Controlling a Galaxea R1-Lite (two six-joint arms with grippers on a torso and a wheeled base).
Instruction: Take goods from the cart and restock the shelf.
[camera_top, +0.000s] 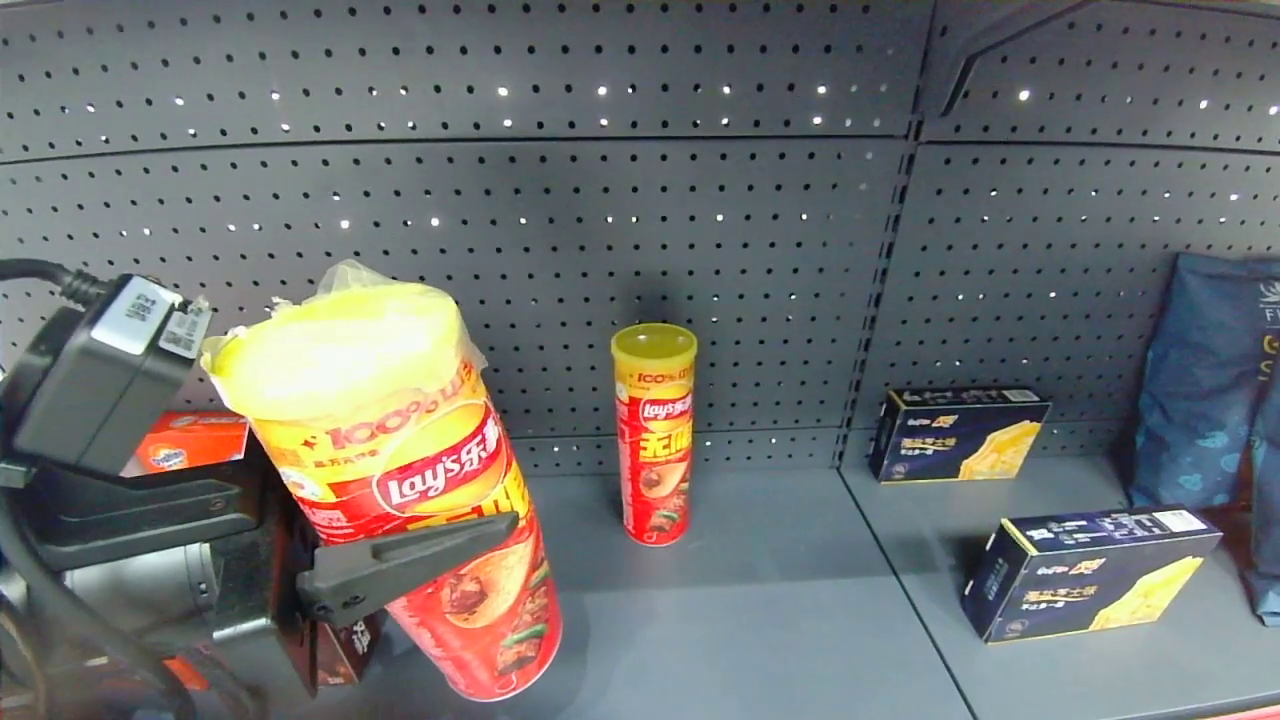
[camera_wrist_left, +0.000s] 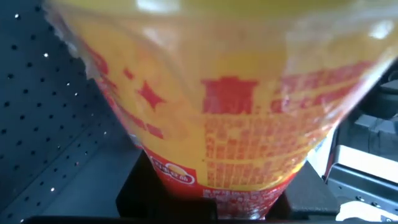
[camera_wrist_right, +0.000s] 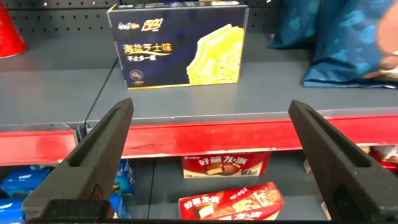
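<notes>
**Grey shelf, chips can in my left gripper**

Grey shelf boards run in front of a perforated back panel. My left gripper is over the left end of the shelf, and its fingers pinch a chips can around the lower body. The can tilts, with its yellow lid and loose plastic wrap leaning away from the panel. I cannot tell whether its base touches the board. In the left wrist view the same can sits right against the camera.

A second chips can stands upright near the back edge, about mid-shelf and well apart from the held one. An orange box lies at the left end, behind my arm.

On the right-hand board, one dark blue box stands at the back edge. Another dark blue box lies nearer the front edge. Blue bags lean at the far right end.

My right gripper hangs in front of the shelf's red front edge, with its fingers spread wide and nothing between them. Red boxes sit on the shelf below.
</notes>
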